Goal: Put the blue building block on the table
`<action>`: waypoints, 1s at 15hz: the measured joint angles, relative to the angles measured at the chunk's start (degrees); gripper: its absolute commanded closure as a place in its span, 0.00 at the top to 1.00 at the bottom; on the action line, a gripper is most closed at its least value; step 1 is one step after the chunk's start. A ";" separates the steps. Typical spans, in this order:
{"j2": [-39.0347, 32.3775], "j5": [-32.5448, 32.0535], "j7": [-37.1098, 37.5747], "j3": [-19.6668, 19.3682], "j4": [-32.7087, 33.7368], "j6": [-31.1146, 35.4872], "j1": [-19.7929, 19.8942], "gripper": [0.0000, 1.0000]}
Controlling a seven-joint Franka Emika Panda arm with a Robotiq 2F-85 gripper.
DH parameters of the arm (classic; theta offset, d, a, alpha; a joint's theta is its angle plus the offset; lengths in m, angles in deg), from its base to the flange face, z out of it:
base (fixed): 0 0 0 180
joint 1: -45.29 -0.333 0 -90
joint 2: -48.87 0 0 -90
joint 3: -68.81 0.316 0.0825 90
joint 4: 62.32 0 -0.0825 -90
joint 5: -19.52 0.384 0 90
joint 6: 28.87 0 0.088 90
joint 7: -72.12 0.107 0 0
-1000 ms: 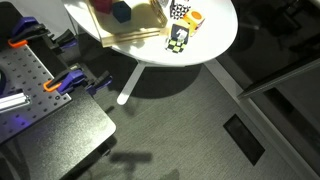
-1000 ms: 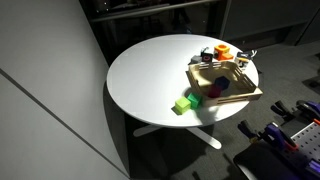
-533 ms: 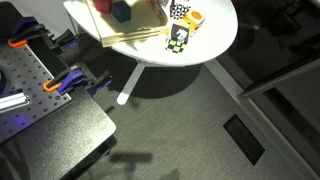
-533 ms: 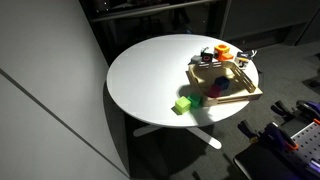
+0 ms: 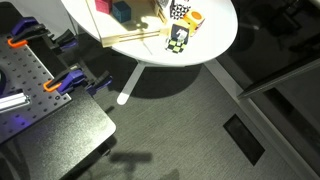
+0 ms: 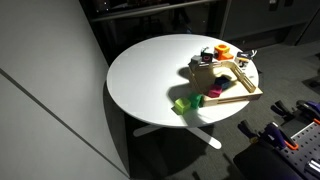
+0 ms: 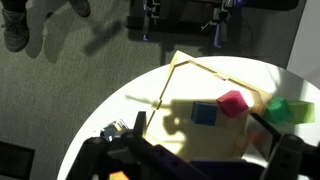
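The blue building block [image 7: 204,113] lies flat on the light wooden tray [image 7: 200,68] on the round white table [image 7: 108,112]. It sits in the gripper's shadow, next to a pink block [image 7: 232,102]. My gripper [image 7: 205,145] hangs above the tray at the bottom of the wrist view. Its dark fingers [image 7: 139,126] stand wide apart with nothing between them. The blue block also shows in an exterior view [image 5: 122,10]. In both exterior views the gripper itself is out of frame.
A green block [image 7: 281,110] lies on the table [image 6: 145,75] beside the tray [image 6: 245,92]. A checkered cube [image 5: 179,37] and an orange item [image 5: 195,17] stand near the table's edge. A grey perforated bench [image 5: 30,85] with clamps stands beside it.
The dark shadow over the tray has shrunk in an exterior view. The blocks have not moved.
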 measured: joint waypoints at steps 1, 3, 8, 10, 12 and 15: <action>-0.65 -0.07 0.07 0.38 -0.12 0.73 -0.19 1.00; -1.93 -0.30 0.36 1.07 -0.62 2.60 -0.50 1.00; -5.41 -1.27 1.79 2.59 -2.13 7.78 -1.61 1.00; -6.79 -1.56 2.90 3.17 -2.77 9.90 -2.09 1.00; -8.13 -2.20 4.26 3.72 -3.27 12.13 -2.65 1.00; -10.24 -3.58 7.01 4.52 -4.12 15.25 -3.66 1.00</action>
